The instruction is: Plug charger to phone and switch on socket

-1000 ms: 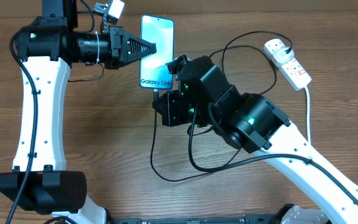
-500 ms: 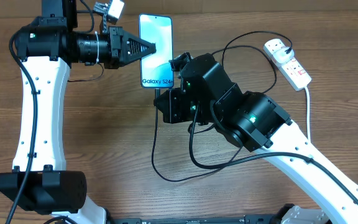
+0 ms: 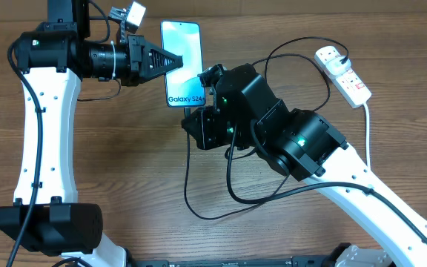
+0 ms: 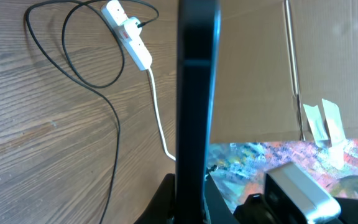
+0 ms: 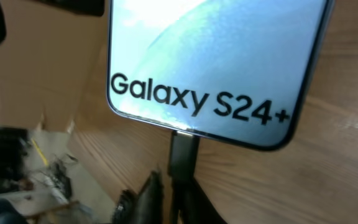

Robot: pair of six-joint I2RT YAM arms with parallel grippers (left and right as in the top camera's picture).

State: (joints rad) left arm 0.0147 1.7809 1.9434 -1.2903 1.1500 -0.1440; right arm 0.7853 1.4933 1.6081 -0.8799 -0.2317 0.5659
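Two hands: left fingers clamp phone edge; right fingers release charger tip touching phone bottom.

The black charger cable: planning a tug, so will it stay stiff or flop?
Probably floppy: the charger cable lies in loose loops on the table. Thin, so likely light and easily dragged. A loop runs under the right arm, so it might snag.
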